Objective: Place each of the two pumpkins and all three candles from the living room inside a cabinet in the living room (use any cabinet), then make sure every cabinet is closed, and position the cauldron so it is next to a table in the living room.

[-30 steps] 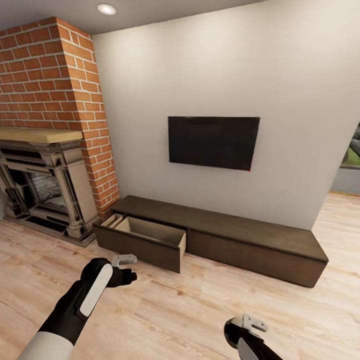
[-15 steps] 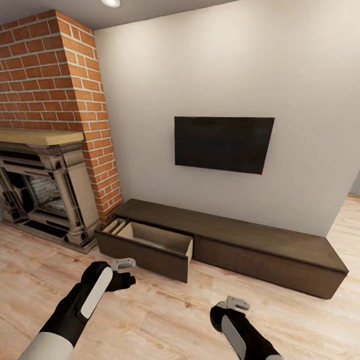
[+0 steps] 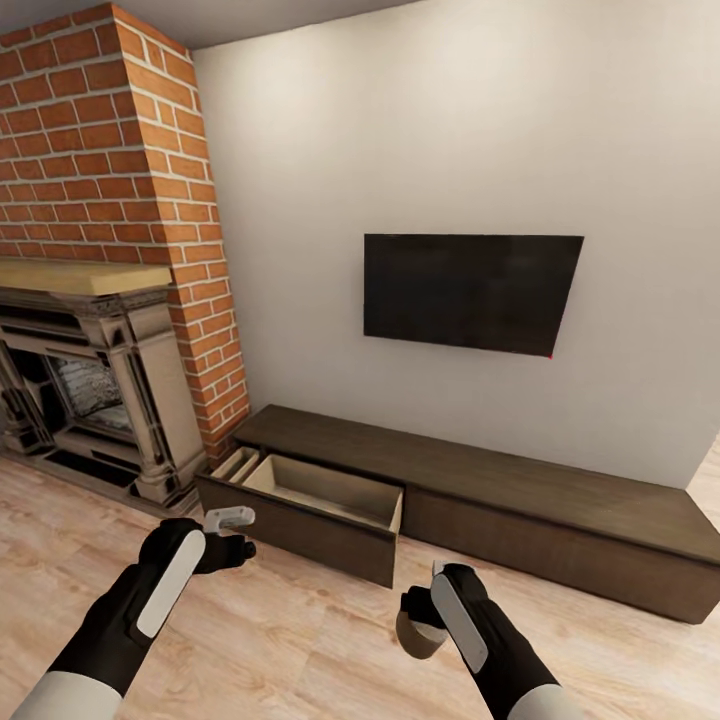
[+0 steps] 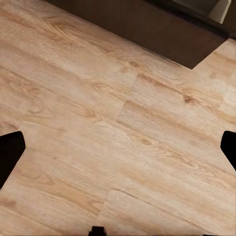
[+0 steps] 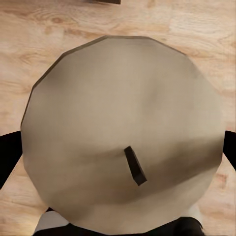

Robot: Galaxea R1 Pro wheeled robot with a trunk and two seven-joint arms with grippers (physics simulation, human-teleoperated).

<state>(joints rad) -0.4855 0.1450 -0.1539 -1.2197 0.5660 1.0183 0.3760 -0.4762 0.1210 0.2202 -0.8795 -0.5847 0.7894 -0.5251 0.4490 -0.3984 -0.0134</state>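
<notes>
Head view: candle (image 3: 418,632) clamped in my right gripper (image 3: 425,618), open drawer (image 3: 325,490) ahead and slightly left.
Candle stands upright, wick (image 5: 134,165) facing the wrist camera. Left gripper (image 3: 235,535) spread wide and empty over the floor (image 4: 118,132). Right arm carries; the cabinet (image 3: 520,500) lies beyond, along the wall.

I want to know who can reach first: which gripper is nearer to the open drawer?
Left. The left gripper hovers just before the open drawer front's left end; the right gripper, holding a candle, is lower, off its right corner.
</notes>
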